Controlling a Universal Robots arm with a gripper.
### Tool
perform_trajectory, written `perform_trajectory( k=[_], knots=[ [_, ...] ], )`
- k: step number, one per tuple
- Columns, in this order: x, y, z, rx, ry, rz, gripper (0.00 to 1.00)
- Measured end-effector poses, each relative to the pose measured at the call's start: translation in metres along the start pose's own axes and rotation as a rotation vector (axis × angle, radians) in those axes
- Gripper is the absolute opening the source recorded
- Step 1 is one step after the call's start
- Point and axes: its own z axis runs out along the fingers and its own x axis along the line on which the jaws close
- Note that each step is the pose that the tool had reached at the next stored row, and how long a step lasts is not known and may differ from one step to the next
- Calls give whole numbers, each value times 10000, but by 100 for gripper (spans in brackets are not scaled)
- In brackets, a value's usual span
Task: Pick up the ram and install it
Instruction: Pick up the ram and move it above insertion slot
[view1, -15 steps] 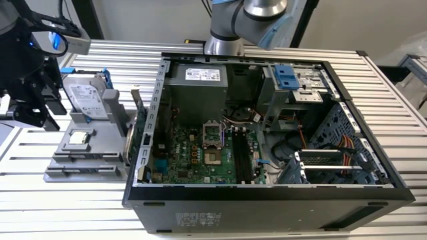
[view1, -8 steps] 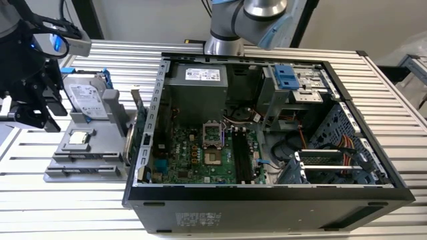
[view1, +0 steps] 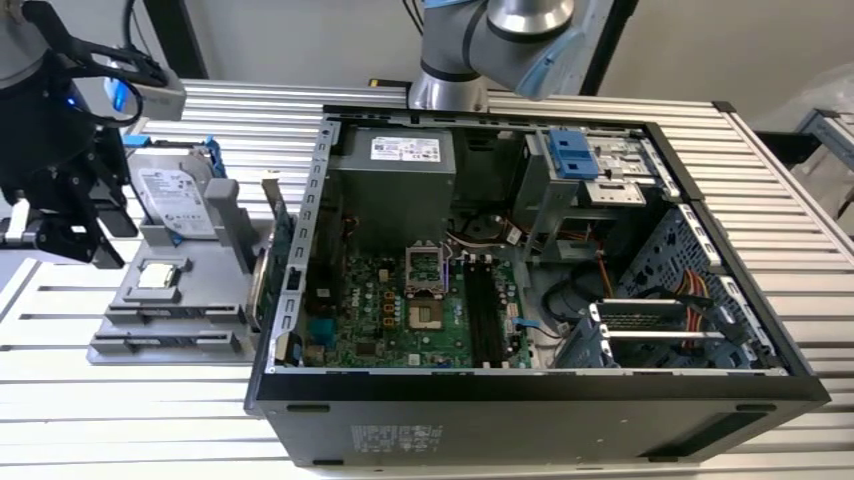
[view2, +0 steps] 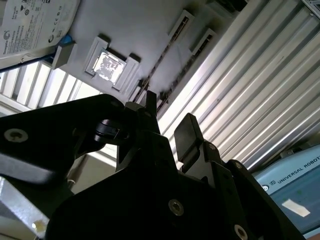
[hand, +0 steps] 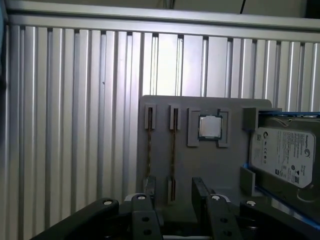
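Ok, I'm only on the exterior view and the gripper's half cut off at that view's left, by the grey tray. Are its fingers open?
Observer: Yes. In the second wrist view the gripper is open, with nothing between its fingers.
Operator: And where's the ram?
Observer: In the first wrist view two ram sticks stand on edge, side by side, in slots of the grey tray.
Operator: Is the gripper lined up with either?
Observer: In that same view, the ram stick nearer the CPU runs toward the gap between the fingers.
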Motion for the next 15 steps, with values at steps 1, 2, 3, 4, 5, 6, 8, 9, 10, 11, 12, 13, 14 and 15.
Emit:
perform_trajectory(
  k=[1,2,3,4,5,6,8,9,10,11,12,13,14,15],
  knots=[
    [1,0,8,-1,1,0,100],
    [1,0,17,0,0,0,100],
    [1,0,25,-1,1,0,100],
    [2,0,35,0,1,0,100],
    [2,-1,44,0,1,0,100],
    [3,-1,54,1,1,0,100],
    [3,-2,74,0,1,2,100],
    [3,-3,85,0,1,2,100],
    [4,-3,97,1,0,1,100],
    [5,-4,107,0,1,1,100],
    [6,-5,117,0,1,0,100],
    [6,-6,128,0,1,0,100],
    [6,-7,139,1,0,1,100],
    [7,-8,150,0,1,0,100]
  ],
)
